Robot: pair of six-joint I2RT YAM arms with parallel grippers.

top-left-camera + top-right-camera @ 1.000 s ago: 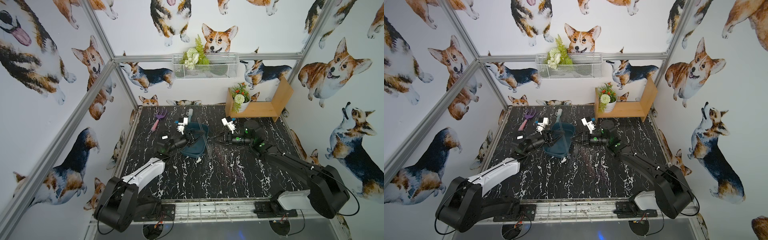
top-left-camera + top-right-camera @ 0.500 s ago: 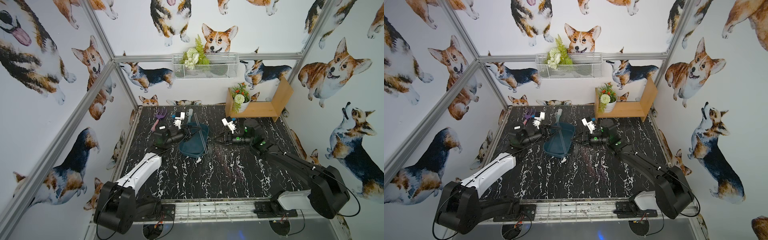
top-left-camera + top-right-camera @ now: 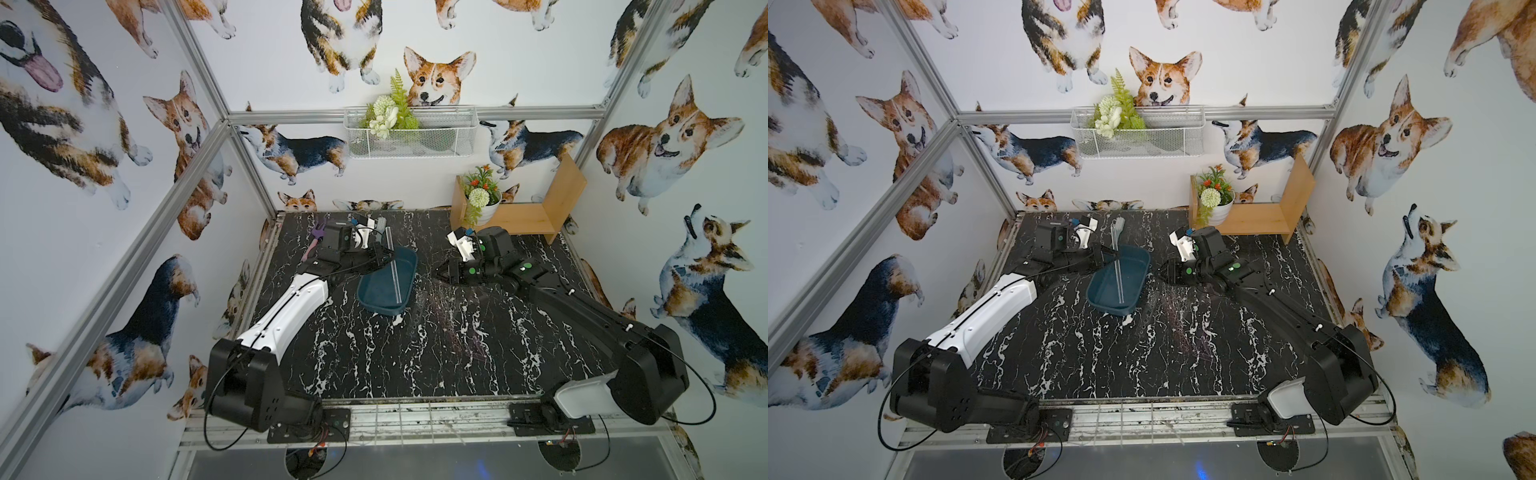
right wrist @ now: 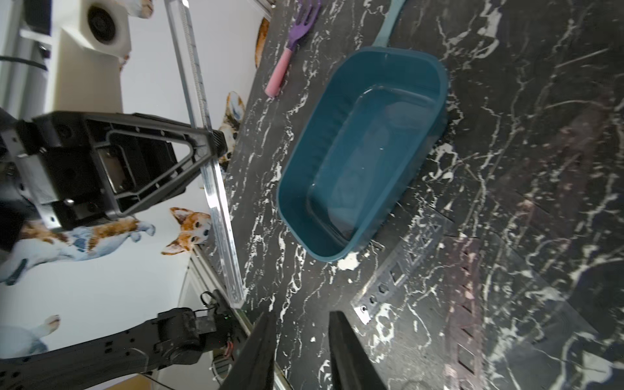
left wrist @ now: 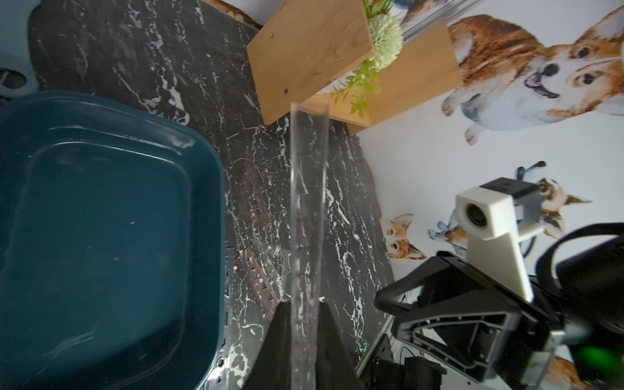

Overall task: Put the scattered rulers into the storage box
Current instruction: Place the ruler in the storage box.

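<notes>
Clear ruler [image 5: 305, 202] — clamped in left fingers [image 5: 332, 347] — near tub [image 5: 216, 202].

The left arm [image 3: 291, 307] reaches farther toward the back of the table than a second ago, and its white link looks longer in both top views. The left gripper [image 3: 384, 255] has shifted from beside the tub's [image 3: 376, 301] left side to its far left corner. The ruler [image 3: 394, 270] it carries has moved with it. A second ago the ruler's near end showed at the tub's right rim. Now that end shows over the tub's inside, and the far end sticks out beyond the far rim. The arm's wrist [image 3: 336, 239] has come up just beside the rake [image 3: 314, 245], which lay well clear of it before.
</notes>
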